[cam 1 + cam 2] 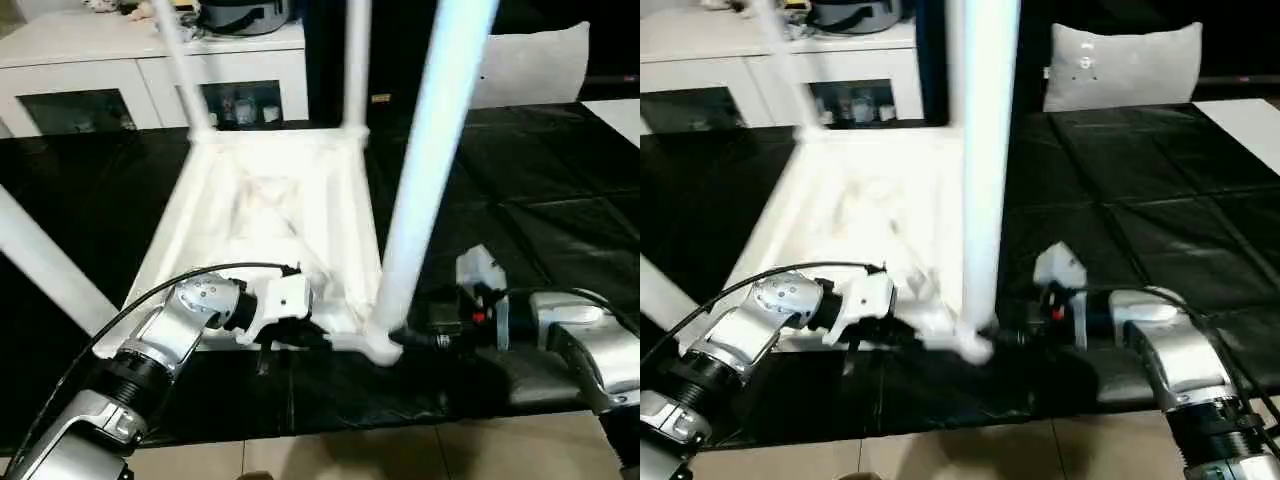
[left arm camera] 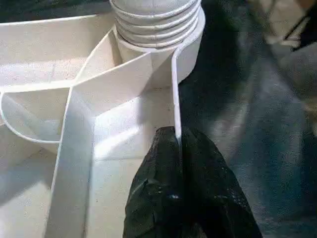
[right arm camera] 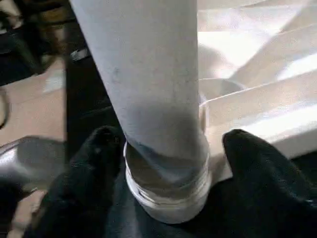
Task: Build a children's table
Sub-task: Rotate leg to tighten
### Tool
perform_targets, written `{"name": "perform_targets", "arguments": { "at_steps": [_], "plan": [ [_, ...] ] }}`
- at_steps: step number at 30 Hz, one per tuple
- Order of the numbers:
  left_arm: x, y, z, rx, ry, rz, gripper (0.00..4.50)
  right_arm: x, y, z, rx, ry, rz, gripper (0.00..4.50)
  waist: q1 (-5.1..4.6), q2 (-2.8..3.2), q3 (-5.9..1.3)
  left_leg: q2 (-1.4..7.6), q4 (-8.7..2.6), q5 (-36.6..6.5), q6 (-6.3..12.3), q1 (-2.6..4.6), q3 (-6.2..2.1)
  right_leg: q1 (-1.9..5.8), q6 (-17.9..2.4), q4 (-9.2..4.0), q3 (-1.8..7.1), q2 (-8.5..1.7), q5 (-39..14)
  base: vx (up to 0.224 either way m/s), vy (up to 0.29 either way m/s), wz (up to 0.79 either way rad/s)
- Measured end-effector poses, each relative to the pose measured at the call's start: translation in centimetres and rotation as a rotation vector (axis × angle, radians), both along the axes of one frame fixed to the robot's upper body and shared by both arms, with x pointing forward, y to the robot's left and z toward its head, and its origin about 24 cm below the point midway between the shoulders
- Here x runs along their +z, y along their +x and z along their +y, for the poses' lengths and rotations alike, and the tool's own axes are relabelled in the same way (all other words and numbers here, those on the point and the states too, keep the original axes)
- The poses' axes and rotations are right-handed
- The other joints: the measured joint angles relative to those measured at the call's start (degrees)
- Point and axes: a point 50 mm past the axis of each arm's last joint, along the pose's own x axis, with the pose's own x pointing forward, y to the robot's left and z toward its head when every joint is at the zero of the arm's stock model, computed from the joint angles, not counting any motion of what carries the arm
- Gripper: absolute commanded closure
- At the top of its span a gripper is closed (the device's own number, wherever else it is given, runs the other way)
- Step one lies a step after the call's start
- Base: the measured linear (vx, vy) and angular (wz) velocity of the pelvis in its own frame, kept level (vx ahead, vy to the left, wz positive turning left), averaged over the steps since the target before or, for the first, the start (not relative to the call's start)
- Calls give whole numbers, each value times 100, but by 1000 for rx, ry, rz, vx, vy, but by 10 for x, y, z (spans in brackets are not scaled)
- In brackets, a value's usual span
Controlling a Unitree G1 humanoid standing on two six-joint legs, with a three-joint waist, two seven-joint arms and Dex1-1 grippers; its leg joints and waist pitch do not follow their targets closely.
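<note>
While the upturned white tabletop (image 1: 270, 230) lies on the black table (image 1: 530, 220), left claw (image 2: 179, 148) pinches its rim beside the corner socket (image 2: 185, 54); right claw (image 3: 166, 163) spread around the near leg (image 3: 143, 74).

You see black-covered counter (image 1: 520, 230), sheet creased; upturned white table top (image 1: 270, 215) lies flat on it near front edge, legs rising from corners.

A home living room, white glass-door cabinet (image 1: 150, 85) with clutter on top beyond the far edge of the black-covered desk (image 1: 560, 230), grey cushion (image 1: 1125, 65) behind, tan floor below.
</note>
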Motion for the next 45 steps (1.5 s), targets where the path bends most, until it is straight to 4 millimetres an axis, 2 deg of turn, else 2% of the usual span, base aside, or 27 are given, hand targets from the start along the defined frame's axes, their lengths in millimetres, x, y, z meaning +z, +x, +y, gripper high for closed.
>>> {"name": "perform_targets", "arguments": {
  "at_steps": [7,11,13,22,26,29,31,33,37,38,40,45],
  "plan": [
    [1,-2,1,-37,2,-4,450,2,0,3,51,14,13,177,-8,-34,1,2,7,1,-2,1,2,3,16,15,4,-1,-10,0,0,0],
    [1,-2,1,-41,3,-10,450,1,-1,5,65,26,13,193,-15,-44,4,2,8,1,-2,1,3,2,5,24,6,-1,-3,0,0,0],
    [1,-2,2,-41,3,-11,450,0,-1,7,68,36,14,221,-16,-50,6,3,13,1,-2,1,3,-2,8,38,6,-1,-6,0,0,0],
    [0,-1,-2,5,-19,30,450,-2,-5,10,22,56,35,252,-12,-49,5,4,24,2,-3,9,4,0,42,56,12,-1,-26,0,0,0],
    [-3,3,-6,118,-37,46,450,-3,-2,11,-117,52,2,252,-71,-52,7,1,24,2,-4,48,9,20,45,56,17,-3,-28,0,0,0],
    [-5,9,-11,273,-57,44,450,-8,7,18,-319,56,-37,255,-256,-55,10,-3,22,4,-8,73,8,34,48,51,16,-2,-30,0,0,0],
    [-5,12,-20,365,-72,38,450,-9,15,20,-468,47,-59,256,-420,-58,14,-4,24,5,-9,75,6,32,49,33,9,-2,-31,0,0,0],
    [-6,13,-28,409,-91,45,450,-8,20,20,-535,27,-76,257,-519,-57,14,-3,19,5,-9,65,1,32,50,0,0,1,-30,0,0,0],
    [-6,17,-43,544,-110,39,450,-8,29,29,-688,11,-108,257,-571,-33,-1,-7,12,4,-6,49,0,33,49,-33,3,2,-29,0,0,0],
    [-6,17,-44,551,-112,35,450,-8,29,28,-698,13,-112,223,-567,-30,-2,-11,12,2,-3,49,0,34,49,-33,7,1,-29,0,0,0],
    [-5,18,-46,554,-111,24,450,-8,30,29,-710,22,-115,189,-550,-25,-6,-14,5,-3,3,45,0,33,48,-34,12,1,-28,0,0,0],
    [-3,17,-46,544,-105,8,450,-6,29,25,-695,30,-117,155,-468,-19,-8,-13,-31,-3,1,46,0,28,44,-31,7,2,-19,0,0,0]
  ]
}}
